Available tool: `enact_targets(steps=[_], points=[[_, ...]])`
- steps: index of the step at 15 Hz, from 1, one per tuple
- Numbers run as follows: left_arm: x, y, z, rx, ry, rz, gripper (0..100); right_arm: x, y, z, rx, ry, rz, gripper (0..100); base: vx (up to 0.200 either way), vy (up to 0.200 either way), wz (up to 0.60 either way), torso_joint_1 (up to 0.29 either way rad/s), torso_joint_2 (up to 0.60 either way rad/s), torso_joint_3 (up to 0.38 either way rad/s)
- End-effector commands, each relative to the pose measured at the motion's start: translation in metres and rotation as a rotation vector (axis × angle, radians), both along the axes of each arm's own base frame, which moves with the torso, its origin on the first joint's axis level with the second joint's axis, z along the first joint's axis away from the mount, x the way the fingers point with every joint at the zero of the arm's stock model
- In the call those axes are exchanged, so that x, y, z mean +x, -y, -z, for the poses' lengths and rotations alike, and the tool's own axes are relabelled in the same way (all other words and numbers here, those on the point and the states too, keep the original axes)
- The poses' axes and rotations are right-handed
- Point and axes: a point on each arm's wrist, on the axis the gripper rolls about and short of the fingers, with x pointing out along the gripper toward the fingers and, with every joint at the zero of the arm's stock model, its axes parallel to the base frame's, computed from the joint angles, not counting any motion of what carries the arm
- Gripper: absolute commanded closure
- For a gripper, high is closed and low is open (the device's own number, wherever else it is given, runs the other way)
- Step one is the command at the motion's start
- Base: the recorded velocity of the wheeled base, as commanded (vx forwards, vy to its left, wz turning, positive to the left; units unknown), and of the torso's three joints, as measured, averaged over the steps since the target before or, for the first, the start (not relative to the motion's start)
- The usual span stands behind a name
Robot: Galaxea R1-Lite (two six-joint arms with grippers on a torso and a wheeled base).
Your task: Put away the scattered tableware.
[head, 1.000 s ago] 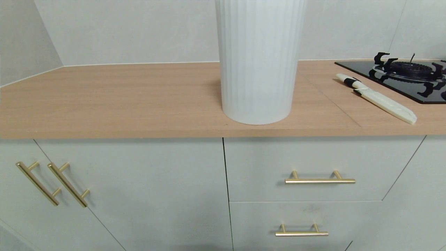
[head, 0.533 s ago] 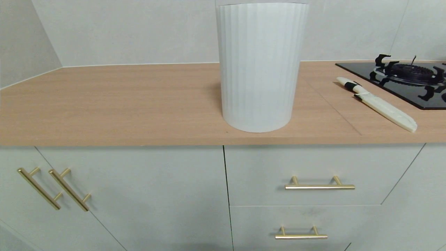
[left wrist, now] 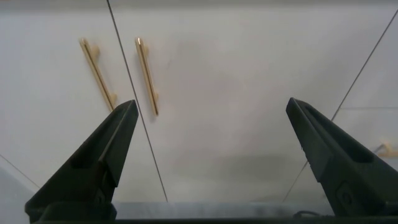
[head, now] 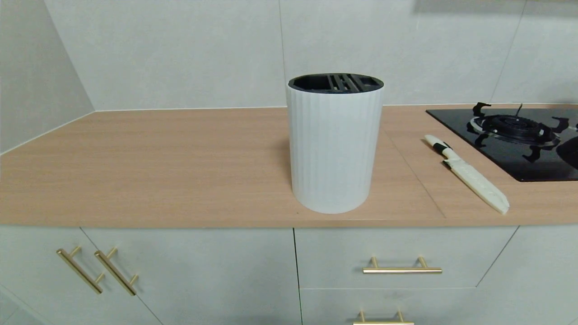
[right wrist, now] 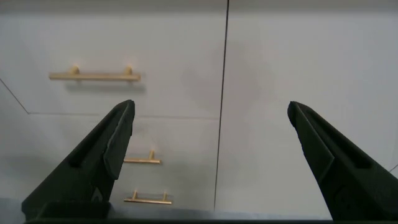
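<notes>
A tall white ribbed knife holder (head: 334, 144) with a black slotted top stands near the front edge of the wooden counter (head: 158, 167). To its right a cream knife (head: 467, 174) with a black band on its handle lies flat on the counter, blade toward the front edge. My left gripper (left wrist: 211, 112) is open and faces the cabinet doors with two gold handles (left wrist: 146, 74). My right gripper (right wrist: 211, 112) is open too, facing the drawer fronts and their gold handles (right wrist: 94, 76), with nothing between the fingers.
A black gas hob (head: 515, 135) with a burner grate sits at the counter's far right, just behind the knife. White cabinet doors (head: 189, 275) and drawers (head: 397, 257) run below the counter. Tiled walls close the back and left.
The head camera has risen and tilted, so the whole picture shifted down and the holder's slotted top came into sight. Nothing on the counter has moved.
</notes>
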Motion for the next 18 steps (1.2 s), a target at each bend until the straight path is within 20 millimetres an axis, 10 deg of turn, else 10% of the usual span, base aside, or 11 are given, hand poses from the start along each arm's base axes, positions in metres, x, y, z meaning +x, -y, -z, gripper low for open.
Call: enact_targets(steps=[1,18], points=[[0.0,0.0,0.0,0.0,0.0,0.0,0,0.0001,0.0,-0.0001,-0.001,-0.001,-0.001,0,0.0,0.0,0.0,0.163,-0.47,-0.29],[0.0001,0.0,-0.0001,0.0,-0.001,0.0,0,0.0001,0.0,-0.0001,-0.001,-0.001,-0.001,0,0.0,0.0,0.0,0.224,-0.51,-0.291]])
